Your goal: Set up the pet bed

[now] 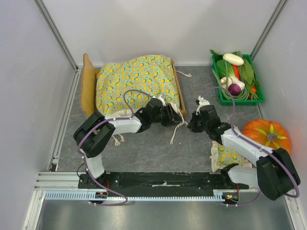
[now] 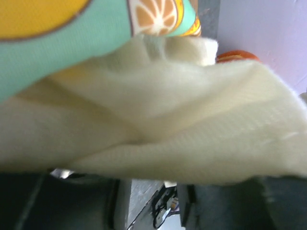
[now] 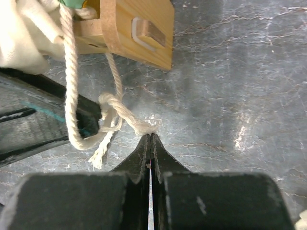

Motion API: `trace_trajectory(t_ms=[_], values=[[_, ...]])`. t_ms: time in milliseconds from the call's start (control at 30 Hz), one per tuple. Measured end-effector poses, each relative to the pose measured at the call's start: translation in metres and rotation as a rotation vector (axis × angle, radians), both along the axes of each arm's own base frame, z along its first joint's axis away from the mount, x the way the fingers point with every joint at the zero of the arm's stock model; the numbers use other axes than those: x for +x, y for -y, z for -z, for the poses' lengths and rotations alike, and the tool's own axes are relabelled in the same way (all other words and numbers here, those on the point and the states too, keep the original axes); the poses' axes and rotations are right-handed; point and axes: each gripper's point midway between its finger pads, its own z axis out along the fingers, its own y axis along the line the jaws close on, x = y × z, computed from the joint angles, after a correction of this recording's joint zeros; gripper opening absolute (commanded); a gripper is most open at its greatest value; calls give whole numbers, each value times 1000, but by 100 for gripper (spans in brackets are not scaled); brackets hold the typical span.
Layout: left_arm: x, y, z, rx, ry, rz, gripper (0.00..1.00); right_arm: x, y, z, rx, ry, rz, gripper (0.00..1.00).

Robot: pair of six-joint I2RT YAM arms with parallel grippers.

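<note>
- Right gripper first: its two black fingers are pressed flat together, low over the grey table. The frayed end of a white cord sits right at their tips. Whether a strand is actually nipped in there, I can't make out.
- That cord runs up to the wooden corner of the pet bed, just beyond the fingers.
- Left gripper is at the bed's near right corner, beside the fabric, with the cord looped round its fingers. Its own camera sees mostly the cream underside of the blanket, but the jaws are apart.
- The bed itself stands at the far left of the table, headboard on the left, with the green orange-dotted blanket draped over it in a rumpled heap.
- The matching pillow lies well apart, under the right arm, beside a pumpkin.
- My read on handling: the frame looks stiff and light, so it could skid if tugged by the cord or cloth.
- Best holds would be the rigid rails or the headboard edge. The blanket is soft and floppy; pinch it at a corner or the hem, not mid-panel.
</note>
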Motion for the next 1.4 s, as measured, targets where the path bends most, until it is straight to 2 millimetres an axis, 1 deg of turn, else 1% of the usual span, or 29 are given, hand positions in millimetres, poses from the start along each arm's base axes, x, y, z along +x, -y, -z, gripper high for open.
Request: trace_trajectory(t_ms=[133,300,400,500,633,733,800,867,900,933,1000,1033,1067,1167,1200,1233,1400], values=[[-3,-11,2,67,11,-2,52,0,7,-3,-20,10,33,0],[-9,-26,10,146,23,-7,54,0,15,1,-54,1,64,0],[-17,-38,17,198,30,-8,57,-1,17,2,-60,-5,66,0],[-25,-44,25,253,46,-4,58,-1,16,2,-59,-5,65,0],[-43,-43,40,346,62,38,58,-2,15,0,-51,0,55,0],[-55,-36,53,428,73,84,57,-3,13,-1,-46,2,45,0],[-57,-33,63,487,79,106,55,-4,12,-2,-40,2,37,0],[-58,-31,72,535,86,120,50,-4,11,-4,-35,6,31,0],[-57,-30,73,549,91,125,48,-4,11,-4,-34,7,30,0],[-55,-29,73,567,104,126,43,-4,11,-5,-31,9,28,0],[-53,-29,76,607,119,127,38,-5,10,-7,-26,11,24,0],[-53,-30,77,623,125,127,32,-5,9,-7,-24,11,22,0],[-52,-30,78,641,133,128,29,-5,9,-7,-23,11,21,0],[-53,-30,80,692,160,132,25,-5,9,-8,-21,13,20,0],[-54,-30,81,707,169,131,21,-5,9,-8,-20,14,19,0],[-54,-31,81,717,176,132,2,-5,9,-9,-19,15,19,0],[-58,-31,84,765,211,137,2,-5,9,-9,-19,16,19,0]])
